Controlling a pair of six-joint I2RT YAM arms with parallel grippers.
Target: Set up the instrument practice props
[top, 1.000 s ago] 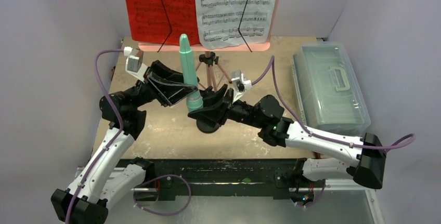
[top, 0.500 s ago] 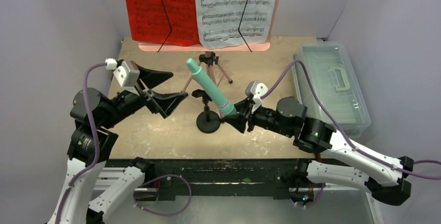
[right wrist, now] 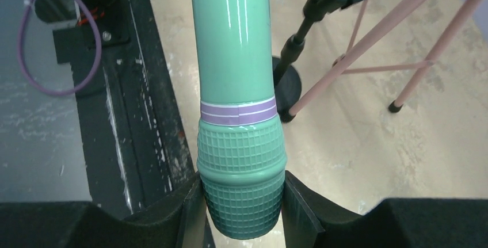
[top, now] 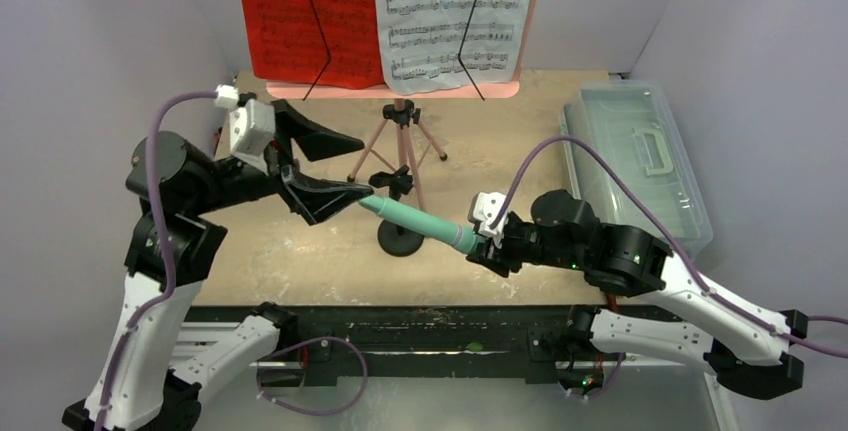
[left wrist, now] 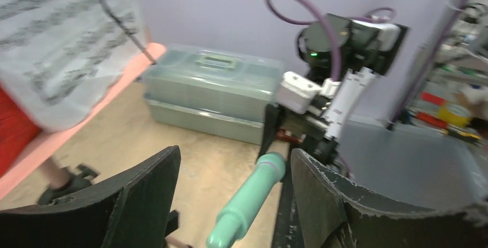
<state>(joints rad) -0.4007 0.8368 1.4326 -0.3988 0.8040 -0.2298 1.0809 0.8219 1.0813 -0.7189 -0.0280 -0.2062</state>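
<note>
The right gripper (top: 478,243) is clamped on the teal tube (top: 415,219), its two fingers (right wrist: 193,202) pressed against the ribbed, thicker end just below a pale purple band. This shows plainly in the right wrist view, where the tube (right wrist: 233,41) runs straight up out of the gripper (right wrist: 241,202).

Seen from above, the tube lies nearly level and slopes a little upward toward its narrow tip. It crosses in front of the small black round-base stand (top: 400,243), passing above the stand's base and below its clamp head. The held end is to the right of the stand, the tip just to its left.

The left gripper (top: 366,167) hangs to the left of the stand with its fingers spread wide, holding nothing. From above, the tube's tip sits right at the end of the lower finger, and contact cannot be told there. In the left wrist view the tube (left wrist: 247,196) lies in the gap between the two fingers (left wrist: 144,196) with free space on either side.

Just behind the black stand is the pink tripod music stand (top: 400,141), legs splayed on the table (top: 480,121). Its desk carries a red page (top: 300,11) and a white page (top: 450,11) side by side, each under a thin black wire. Well to the right of the black stand, a clear lidded box (top: 635,166) sits closed.
</note>
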